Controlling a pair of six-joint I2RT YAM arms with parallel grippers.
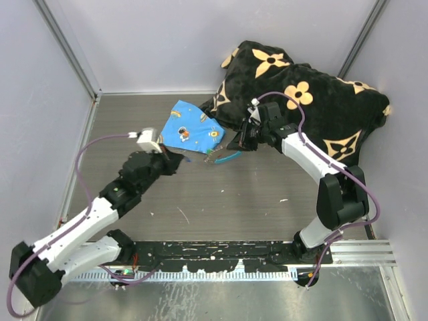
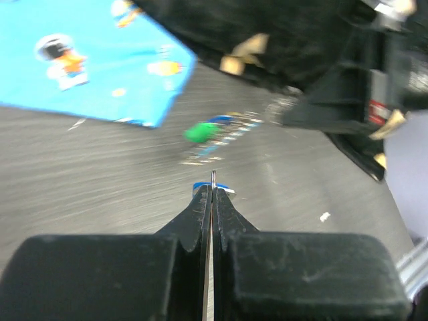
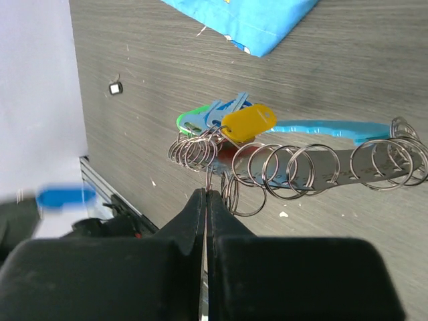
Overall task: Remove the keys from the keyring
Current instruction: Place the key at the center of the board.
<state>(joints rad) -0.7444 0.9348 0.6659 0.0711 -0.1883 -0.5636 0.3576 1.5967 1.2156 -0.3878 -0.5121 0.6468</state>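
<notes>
- A grey wood-grain table (image 1: 234, 200) is seen under both arms.
- A black cushion (image 1: 314, 107) with beige flowers is laid at the far right of the table.
- A blue printed cloth (image 1: 187, 127) is spread flat beside the cushion, near the middle.
- The right gripper (image 3: 206, 194) is closed, and a wire ring of the keyring is pinched at its tips.
- The left gripper (image 2: 212, 190) is closed too; a thin wire loop (image 2: 212, 176) is pinched at its tips, with a bit of blue seen just beyond.
- The keyring (image 3: 301, 170), a chain of linked wire rings with a light-blue curved piece (image 3: 321, 127), is held up above the table between the two grippers, just in front of the cloth.
- The keys (image 3: 227, 120), with green, blue and yellow heads, are bunched at the keyring's end nearest the right gripper.
</notes>
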